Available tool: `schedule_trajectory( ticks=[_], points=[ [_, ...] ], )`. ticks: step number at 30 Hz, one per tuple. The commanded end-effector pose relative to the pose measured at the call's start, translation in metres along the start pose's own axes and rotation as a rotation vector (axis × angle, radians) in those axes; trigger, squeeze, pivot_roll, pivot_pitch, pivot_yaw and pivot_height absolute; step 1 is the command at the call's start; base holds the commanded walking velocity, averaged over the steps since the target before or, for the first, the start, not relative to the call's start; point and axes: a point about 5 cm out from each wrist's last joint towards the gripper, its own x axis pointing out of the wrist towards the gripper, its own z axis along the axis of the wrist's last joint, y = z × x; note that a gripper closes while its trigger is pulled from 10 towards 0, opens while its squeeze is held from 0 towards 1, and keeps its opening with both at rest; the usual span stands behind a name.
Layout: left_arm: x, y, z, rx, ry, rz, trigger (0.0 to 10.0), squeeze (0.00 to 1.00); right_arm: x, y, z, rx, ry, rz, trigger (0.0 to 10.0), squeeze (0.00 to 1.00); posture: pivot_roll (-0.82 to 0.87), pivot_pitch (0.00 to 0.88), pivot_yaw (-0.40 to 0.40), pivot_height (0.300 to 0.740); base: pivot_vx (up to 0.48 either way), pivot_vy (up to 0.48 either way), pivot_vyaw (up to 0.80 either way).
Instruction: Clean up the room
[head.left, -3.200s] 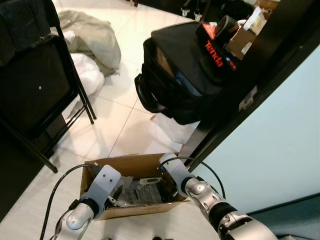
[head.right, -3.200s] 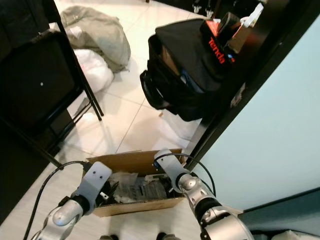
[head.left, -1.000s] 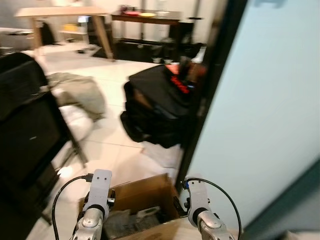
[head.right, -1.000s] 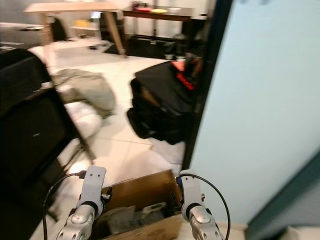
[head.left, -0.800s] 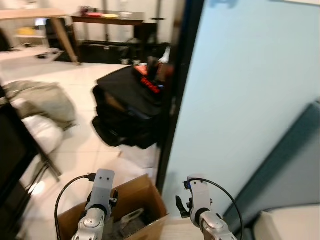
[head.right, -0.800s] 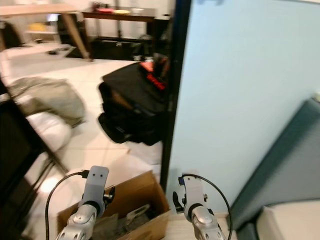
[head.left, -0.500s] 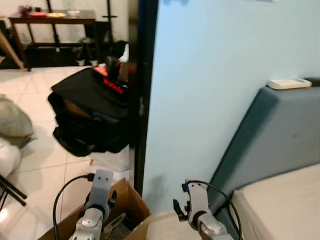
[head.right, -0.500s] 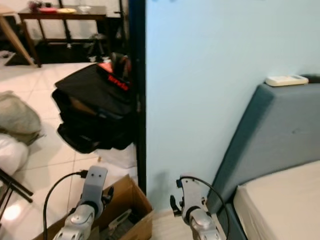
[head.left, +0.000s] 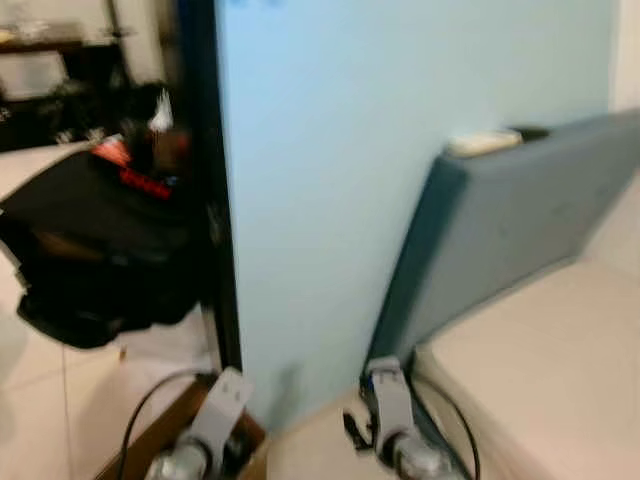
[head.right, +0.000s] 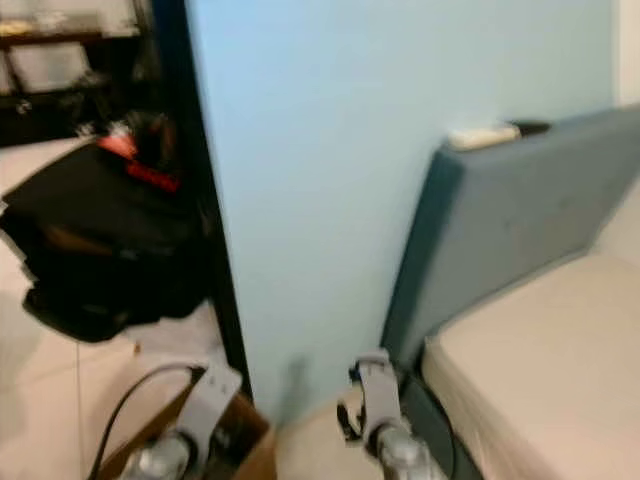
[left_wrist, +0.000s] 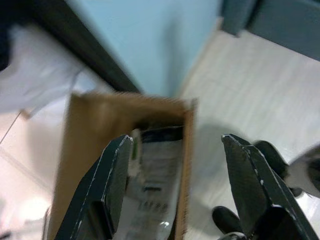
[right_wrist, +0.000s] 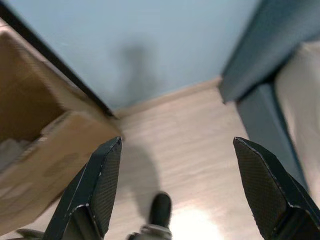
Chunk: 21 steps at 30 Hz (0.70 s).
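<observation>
A brown cardboard box stands on the floor by the black door frame, holding crumpled grey and white packets. My left gripper hangs open above the box's near corner with nothing between its fingers. Over the pale wood floor, my right gripper is open and empty; the box lies to one side of it. In the blurred left eye view both silver arms, left and right, show low down, with a corner of the box at the lower left.
A black bag with red lettering sits on the white tiles beyond the black door frame. A light blue wall stands straight ahead. To the right are a grey headboard with a small white object on top, and a beige mattress.
The camera has swung right: the bag and the box slid to the left and the headboard and the mattress came into view. Both arms stay low in front of me.
</observation>
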Motion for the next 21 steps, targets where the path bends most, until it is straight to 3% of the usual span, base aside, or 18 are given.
schedule_trajectory(
  ticks=[1, 15, 21],
  points=[
    [-0.001, -0.002, -0.002, 0.017, 0.013, -0.024, 10.0, 0.0, -0.001, -0.003, -0.004, 0.009, 0.022, -0.006, 10.0, 0.0, 0.0, 0.051, -0.048, 0.74, 0.0, 0.0, -0.8],
    [0.004, -0.008, 0.015, -0.043, -0.056, -0.054, 10.0, 0.0, -0.003, -0.006, -0.011, -0.003, 0.052, -0.009, 10.0, 0.0, -0.01, 0.038, -0.041, 0.74, 0.0, 0.0, -0.8],
    [0.006, -0.006, 0.022, -0.06, -0.094, 0.0, 10.0, 0.0, -0.003, -0.007, -0.011, -0.003, 0.048, -0.016, 10.0, 0.0, -0.02, 0.037, -0.041, 0.74, 0.0, 0.0, -0.8]
  ],
)
